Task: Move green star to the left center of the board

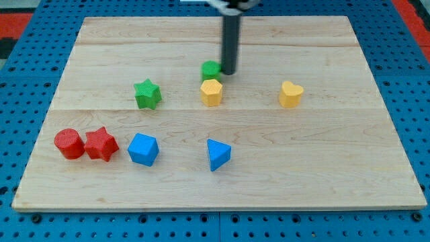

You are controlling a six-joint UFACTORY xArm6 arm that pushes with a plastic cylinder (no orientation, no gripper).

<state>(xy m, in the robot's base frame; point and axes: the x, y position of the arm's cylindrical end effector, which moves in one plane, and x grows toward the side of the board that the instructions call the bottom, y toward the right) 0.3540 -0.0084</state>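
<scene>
The green star (147, 93) lies on the wooden board (336, 148), left of the board's middle. My tip (228, 72) rests on the board at the top centre, touching the right side of a small green block (211, 69) whose shape I cannot make out. The tip is well to the right of the green star and slightly above it. A yellow hexagon block (211, 92) sits just below the small green block.
A yellow heart block (291, 94) lies at the right. A red cylinder (68, 144) and a red star (101, 144) sit together at the lower left. A blue cube and a blue triangle (218, 154) lie along the bottom.
</scene>
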